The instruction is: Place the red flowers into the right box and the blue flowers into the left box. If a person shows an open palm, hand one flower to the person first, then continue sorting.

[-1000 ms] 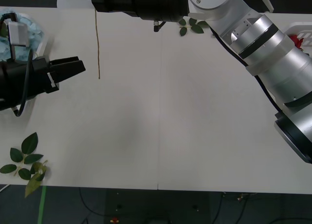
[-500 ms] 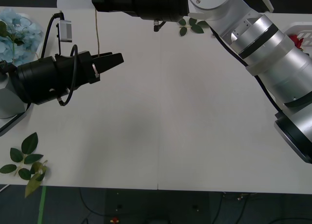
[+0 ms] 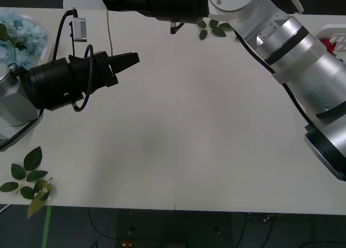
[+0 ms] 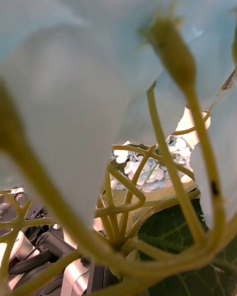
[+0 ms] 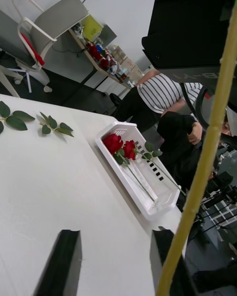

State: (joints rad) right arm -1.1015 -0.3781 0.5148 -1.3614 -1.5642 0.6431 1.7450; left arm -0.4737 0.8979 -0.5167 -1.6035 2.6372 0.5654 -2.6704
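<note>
A blue flower (image 4: 74,79) presses close against the right wrist camera, pale petals and thin green stalks. Its long stem (image 3: 109,34) hangs in the air from my right arm's end at the table's far side, so the right gripper is shut on it. My left gripper (image 3: 130,60) is open, black fingers (image 5: 63,261) apart, level with the stem's (image 5: 207,153) lower end, which passes beside one finger. More blue flowers (image 3: 19,29) lie in the left box (image 3: 21,130). Two red flowers (image 5: 121,145) lie in the white right box (image 5: 148,200), also seen as red flowers (image 3: 328,44) at the table's right edge.
A green leaf sprig (image 3: 213,27) lies at the table's far edge and another leaf sprig (image 3: 27,180) at the near left corner. My right arm (image 3: 303,69) crosses above the table's right side. Chairs and shelves stand beyond the table.
My left arm has swung from over the left box to the right and a little farther away, bringing its open fingers up to the hanging stem. The right arm and stem have stayed put.
</note>
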